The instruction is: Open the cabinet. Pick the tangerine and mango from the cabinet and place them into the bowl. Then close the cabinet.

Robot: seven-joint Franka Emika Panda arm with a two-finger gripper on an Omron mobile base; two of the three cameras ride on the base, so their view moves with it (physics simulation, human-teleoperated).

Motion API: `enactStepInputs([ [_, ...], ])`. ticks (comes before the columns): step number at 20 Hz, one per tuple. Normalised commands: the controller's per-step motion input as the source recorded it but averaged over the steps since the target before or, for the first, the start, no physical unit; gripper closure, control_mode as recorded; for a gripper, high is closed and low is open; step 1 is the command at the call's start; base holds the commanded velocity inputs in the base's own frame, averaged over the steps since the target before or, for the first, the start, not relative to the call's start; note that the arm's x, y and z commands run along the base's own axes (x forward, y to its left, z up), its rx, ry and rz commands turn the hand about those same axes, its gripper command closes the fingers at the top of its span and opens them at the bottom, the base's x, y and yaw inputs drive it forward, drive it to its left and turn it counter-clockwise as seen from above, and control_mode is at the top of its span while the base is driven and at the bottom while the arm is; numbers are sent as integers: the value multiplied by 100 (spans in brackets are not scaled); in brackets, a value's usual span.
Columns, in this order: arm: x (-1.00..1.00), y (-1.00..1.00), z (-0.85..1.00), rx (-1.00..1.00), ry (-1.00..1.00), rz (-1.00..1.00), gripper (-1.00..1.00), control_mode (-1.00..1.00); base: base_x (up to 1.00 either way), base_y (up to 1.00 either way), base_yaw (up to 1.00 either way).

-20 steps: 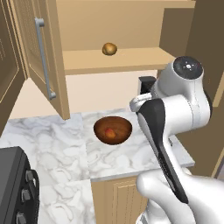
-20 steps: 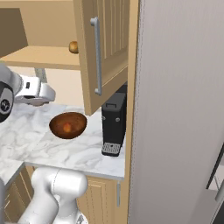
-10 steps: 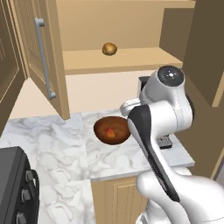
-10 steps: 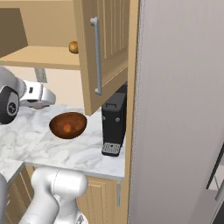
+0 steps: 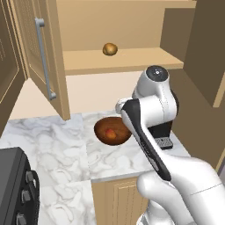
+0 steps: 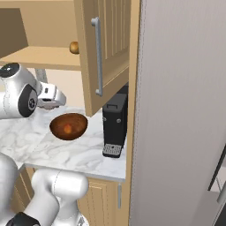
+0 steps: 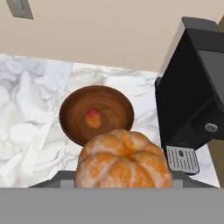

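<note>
Tangerine [image 7: 124, 159] held in the closed jaws, low centre of the hand view, poised above and short of the bowl [image 7: 70, 114], which sits mid-frame on the marble counter [image 7: 26, 109] with a small reddish-yellow fruit, likely the mango [image 7: 92, 118], inside. Step in hand, by my reading: carrying the tangerine to the bowl; next calls for moving over the rim and releasing. Black coffee machine [image 7: 192, 92] stands just right of the bowl. Cabinet [image 5: 41, 66] doors open; another round fruit [image 5: 110, 48] on its shelf.
</note>
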Motion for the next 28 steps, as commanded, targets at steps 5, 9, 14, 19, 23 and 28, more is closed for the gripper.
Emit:
enactStepInputs([
  [5, 63, 11, -43, 2, 11, 0, 100, -100, 0, 0, 0],
  [9, 41, 4, -58, 1, 3, 0, 100, -100, 0, 0, 0],
  [14, 18, 0, -69, 0, 0, 3, 100, -100, 0, 0, 0],
  [19, 21, 3, -50, 1, 0, 1, 100, -100, 0, 0, 0],
  [23, 42, 14, -28, 1, 0, 0, 100, -100, 0, 0, 0],
  [28, 56, 13, -18, 0, 0, 0, 100, -100, 0, 0, 0],
])
